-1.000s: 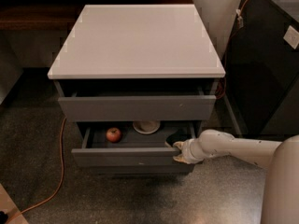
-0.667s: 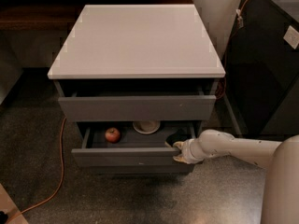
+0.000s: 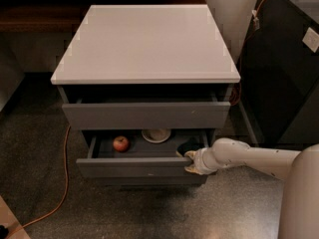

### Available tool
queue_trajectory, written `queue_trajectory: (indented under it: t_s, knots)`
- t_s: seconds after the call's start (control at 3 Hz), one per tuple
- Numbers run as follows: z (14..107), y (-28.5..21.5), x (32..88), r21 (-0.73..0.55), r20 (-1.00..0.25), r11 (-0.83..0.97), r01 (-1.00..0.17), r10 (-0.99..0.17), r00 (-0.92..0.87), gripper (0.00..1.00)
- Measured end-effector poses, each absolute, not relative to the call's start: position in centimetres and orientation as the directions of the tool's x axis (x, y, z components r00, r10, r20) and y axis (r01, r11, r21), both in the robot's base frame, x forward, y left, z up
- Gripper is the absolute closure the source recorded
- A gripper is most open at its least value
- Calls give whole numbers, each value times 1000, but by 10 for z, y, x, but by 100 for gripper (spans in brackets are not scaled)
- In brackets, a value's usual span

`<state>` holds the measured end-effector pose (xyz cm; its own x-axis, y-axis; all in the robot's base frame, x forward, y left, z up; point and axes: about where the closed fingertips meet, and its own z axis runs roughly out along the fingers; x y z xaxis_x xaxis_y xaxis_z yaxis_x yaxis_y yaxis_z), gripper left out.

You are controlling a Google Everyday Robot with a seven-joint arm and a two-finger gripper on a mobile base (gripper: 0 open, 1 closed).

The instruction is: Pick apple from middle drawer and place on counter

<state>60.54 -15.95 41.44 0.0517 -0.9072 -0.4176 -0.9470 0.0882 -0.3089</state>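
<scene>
The gripper (image 3: 191, 159) sets its jaws at the right end of the middle drawer (image 3: 134, 167); clamped or not, I cannot tell. The drawer stands open, so the reach comes next: up over the panel, leftward. One apple (image 3: 120, 143) lies inside, beside one white bowl (image 3: 156, 135), under one tabletop (image 3: 144, 39).

White bowl (image 3: 156, 135) lies beyond the tool (image 3: 190, 161) at the drawer (image 3: 134, 168)'s front rim; orange cable (image 3: 63, 183) snakes over the floor (image 3: 35, 148).

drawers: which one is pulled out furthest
The middle drawer, holding the apple and a white bowl; the gripper is at its front edge. The upper drawer sits further in.
</scene>
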Motion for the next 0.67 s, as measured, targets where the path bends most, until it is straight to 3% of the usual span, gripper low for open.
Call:
queue_trajectory:
  t_s: [0.67]
  knots:
    - [415, -159, 605, -309, -418, 88, -947, -907, 52, 15]
